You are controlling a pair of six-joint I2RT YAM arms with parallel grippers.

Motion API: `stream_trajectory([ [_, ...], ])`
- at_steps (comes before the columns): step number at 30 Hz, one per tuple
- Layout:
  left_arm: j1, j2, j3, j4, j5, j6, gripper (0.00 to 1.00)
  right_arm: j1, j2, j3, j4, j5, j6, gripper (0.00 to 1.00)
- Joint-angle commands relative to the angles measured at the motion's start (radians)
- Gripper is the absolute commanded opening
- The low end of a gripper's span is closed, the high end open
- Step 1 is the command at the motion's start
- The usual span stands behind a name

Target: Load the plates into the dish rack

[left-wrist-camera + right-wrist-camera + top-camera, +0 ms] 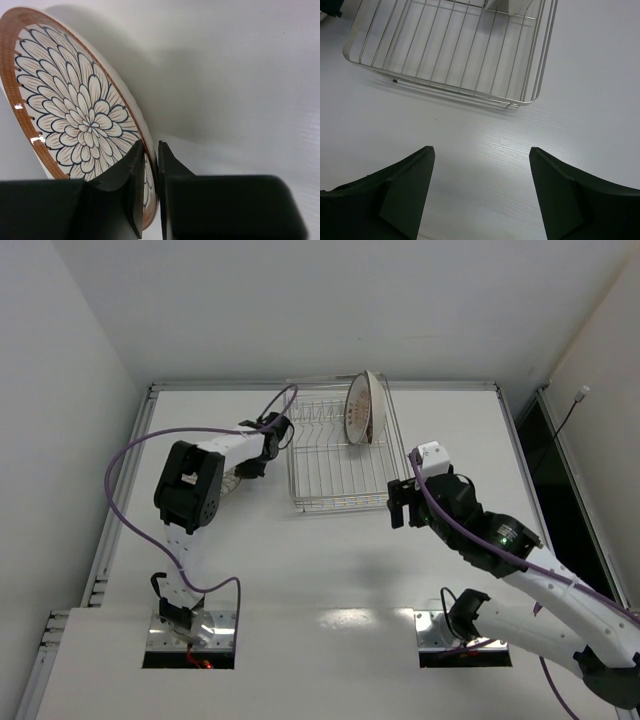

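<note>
In the left wrist view, our left claw [151,152] is pinched tight on the brown rim of the petal plate [75,110]. The plate's patterned face spreads away tilted to the claw's left, over the white bench [240,75].

In the right wrist view, our right claw [481,152] stands wide apart with nothing between its fingers. The dish rack [450,50] lies on the bench ahead of it and a little to its left.

In the top view, we see a second plate [362,408] standing on edge at the rack's far end, well beyond the right claw. The left claw is just beside the rack's left side.
</note>
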Motion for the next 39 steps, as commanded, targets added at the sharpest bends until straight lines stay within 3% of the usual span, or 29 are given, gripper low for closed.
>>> stream_trajectory([
  [1,0.009,0.013,0.011,0.0,0.138,-0.051,0.0,0.001,0.001,0.036,0.006,0.029,0.0,0.75],
  [4,0.009,-0.05,0.011,0.0,0.099,-0.06,0.0,0.001,-0.008,0.025,0.006,0.029,0.0,0.75],
  [10,0.009,-0.329,0.011,0.108,0.063,-0.1,0.0,0.001,-0.026,0.025,-0.022,0.098,0.0,0.75],
  [13,0.023,-0.472,0.036,0.145,0.112,-0.126,0.0,0.001,-0.061,-0.009,-0.022,0.146,0.013,0.75],
  [19,0.009,-0.593,0.129,0.206,0.187,-0.163,0.0,0.001,-0.146,-0.075,-0.04,0.219,0.063,0.75],
  [25,-0.023,-0.757,-0.002,0.538,0.269,-0.268,0.0,0.001,-0.12,-0.055,-0.115,0.292,0.118,0.75],
  [31,-0.02,-0.667,0.069,0.731,0.578,-0.353,0.0,0.001,-0.115,-0.075,-0.104,0.302,0.131,0.75],
  [36,-0.029,-0.485,0.132,0.941,0.878,-0.486,0.0,0.001,-0.124,-0.075,-0.095,0.302,0.131,0.75],
  [39,-0.04,-0.393,0.166,1.013,0.952,-0.561,0.0,0.001,-0.143,-0.075,-0.104,0.302,0.131,0.77],
])
